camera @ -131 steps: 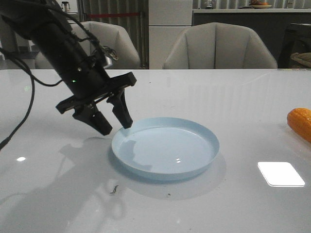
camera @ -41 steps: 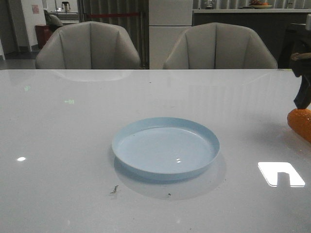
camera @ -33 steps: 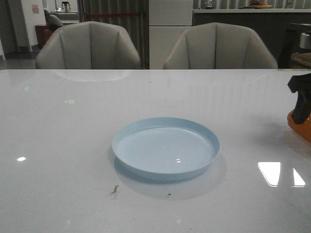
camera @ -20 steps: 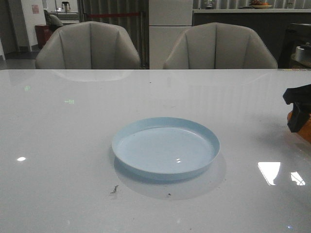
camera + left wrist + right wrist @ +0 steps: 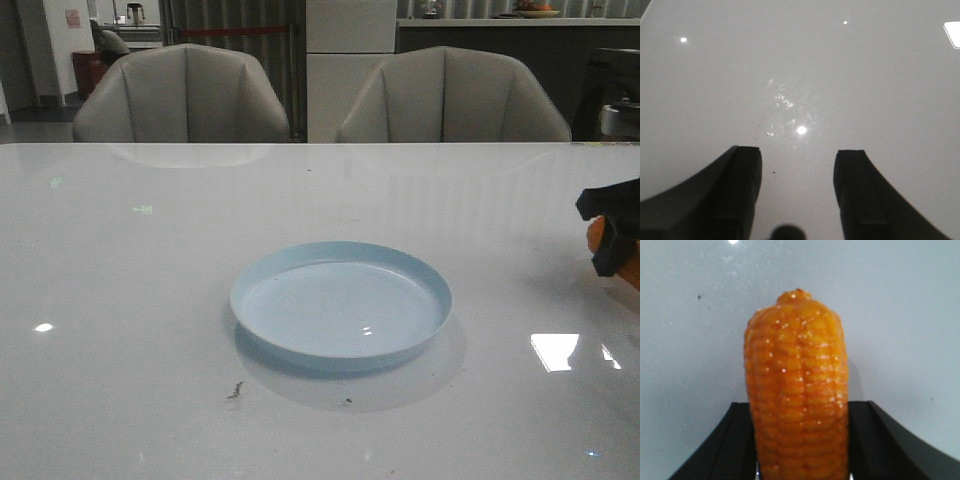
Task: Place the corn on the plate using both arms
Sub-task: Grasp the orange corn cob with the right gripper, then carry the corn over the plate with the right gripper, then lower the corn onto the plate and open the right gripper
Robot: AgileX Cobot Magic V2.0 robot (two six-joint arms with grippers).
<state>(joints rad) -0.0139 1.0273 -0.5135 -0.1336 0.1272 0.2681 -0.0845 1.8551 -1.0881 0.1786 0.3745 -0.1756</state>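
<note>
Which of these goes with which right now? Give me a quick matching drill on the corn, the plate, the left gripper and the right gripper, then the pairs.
Column one:
1. corn
2. plate
3. left gripper
4. right gripper

Column two:
A. nothing on it, mid-table
B. open over bare table
C. orange, between two dark fingers
D. at the far right edge of the front view, fingers either side of the cob

Pairs: 1-C, 2-A, 3-B, 4-D
</note>
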